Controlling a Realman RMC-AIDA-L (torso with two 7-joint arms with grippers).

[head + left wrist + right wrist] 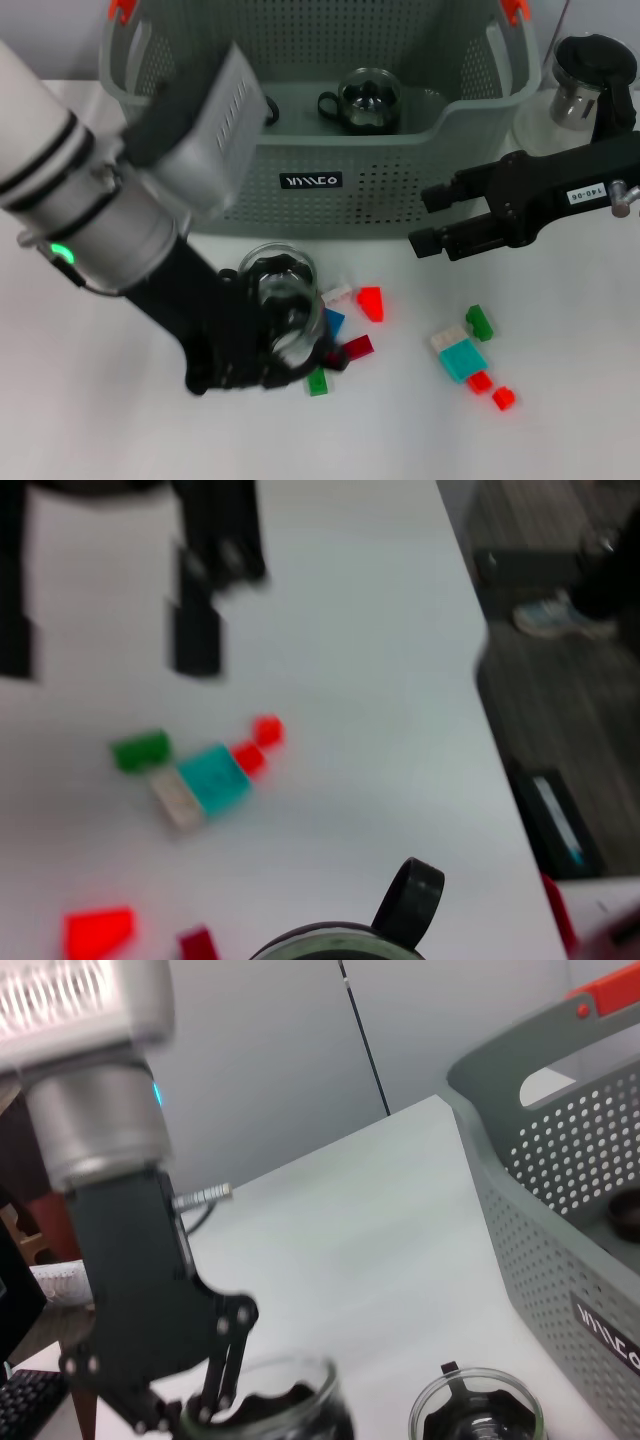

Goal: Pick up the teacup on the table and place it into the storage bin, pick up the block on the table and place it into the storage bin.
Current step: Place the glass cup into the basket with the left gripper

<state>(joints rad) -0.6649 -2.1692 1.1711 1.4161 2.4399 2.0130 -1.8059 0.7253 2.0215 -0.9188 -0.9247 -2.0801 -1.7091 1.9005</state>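
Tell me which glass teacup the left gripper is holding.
The teacup in the air above the table in front of the storage bin, gripped by the left gripper. Another teacup stands on the table, and others sit inside the bin.

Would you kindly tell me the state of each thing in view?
Grey-green perforated plastic storage bin: upright, holding clear glass cups.
Glass teacups with black handles: one held above the table by the left gripper, one upright on the table.
Right gripper: fingers open, empty, before the bin.
Small coloured blocks: loose on the white table.
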